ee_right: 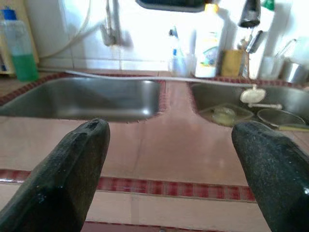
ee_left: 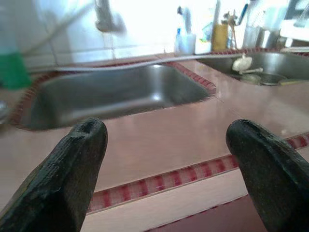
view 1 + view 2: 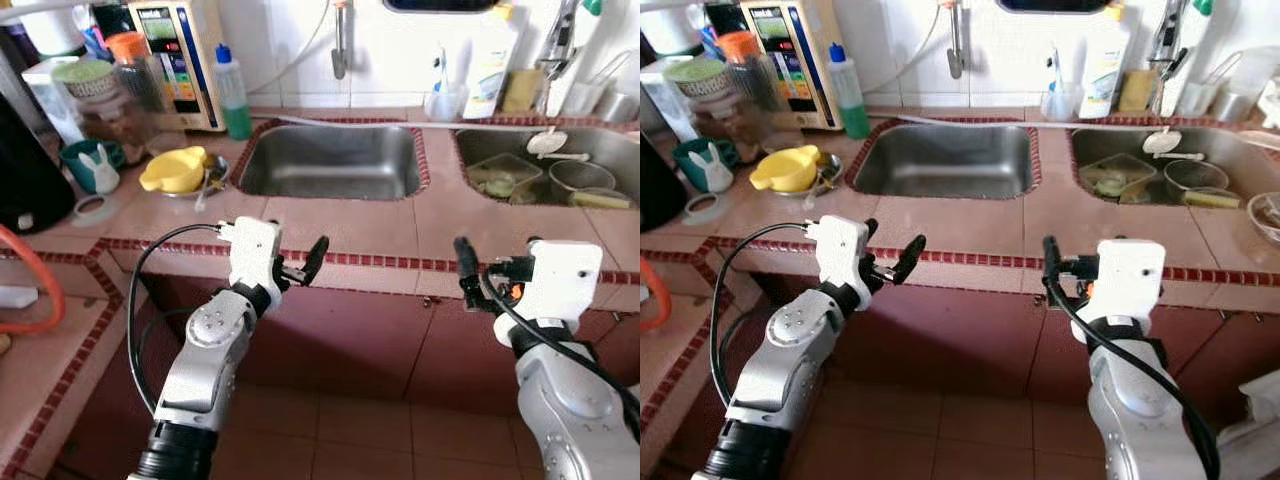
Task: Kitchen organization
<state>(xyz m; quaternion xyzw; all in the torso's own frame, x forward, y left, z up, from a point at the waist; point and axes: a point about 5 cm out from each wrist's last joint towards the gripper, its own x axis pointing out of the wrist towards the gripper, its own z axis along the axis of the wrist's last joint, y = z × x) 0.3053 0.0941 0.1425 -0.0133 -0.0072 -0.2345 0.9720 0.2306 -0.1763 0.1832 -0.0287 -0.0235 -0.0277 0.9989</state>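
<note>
I face a pink tiled kitchen counter (image 3: 360, 225) with two steel sinks. The left sink (image 3: 330, 160) is empty. In the right sink (image 3: 600, 150) lie a clear container (image 3: 503, 176), a steel bowl (image 3: 580, 178) and a white skimmer (image 3: 546, 143). A yellow bowl (image 3: 172, 168) sits on a plate left of the sinks. My left gripper (image 3: 300, 262) hovers open just before the counter's front edge, below the left sink, nothing between its fingers (image 2: 72, 159). My right gripper (image 3: 470, 270) is open too, at the edge between the sinks, with empty fingers (image 1: 77, 154).
Along the back wall stand a green soap bottle (image 3: 233, 95), a water purifier (image 3: 175, 60), a white detergent bottle (image 3: 490, 65) and a cup with brushes (image 3: 445, 100). Jars (image 3: 85, 85) and a teal cup (image 3: 85, 160) crowd the left corner. Red cabinet fronts (image 3: 380, 340) lie below the counter.
</note>
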